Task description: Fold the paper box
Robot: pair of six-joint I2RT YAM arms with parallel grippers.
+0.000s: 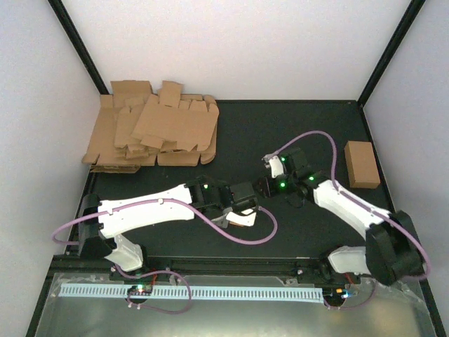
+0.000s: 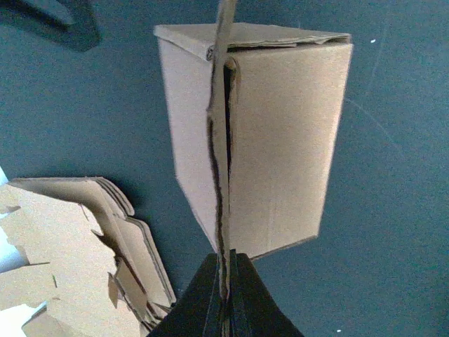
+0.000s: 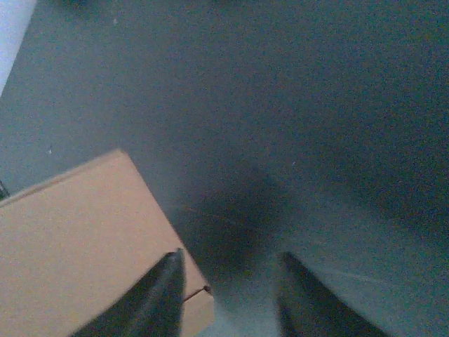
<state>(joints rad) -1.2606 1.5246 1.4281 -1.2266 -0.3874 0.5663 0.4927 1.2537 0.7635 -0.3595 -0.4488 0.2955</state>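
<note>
The small brown cardboard paper box (image 2: 280,140) is held near the middle of the table (image 2: 400,232), one loose flap pinched in the tightly closed left fingers (image 2: 200,309). The right fingers (image 3: 158,302) are seen half-parted, nothing between them. The body looks formed, and that flap seems left to be tucked

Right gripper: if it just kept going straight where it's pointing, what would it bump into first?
Probably the bare dark table; nothing lies between the right gripper's open jaws. The paper box sits off beside one jaw, though depth is unclear.
</note>
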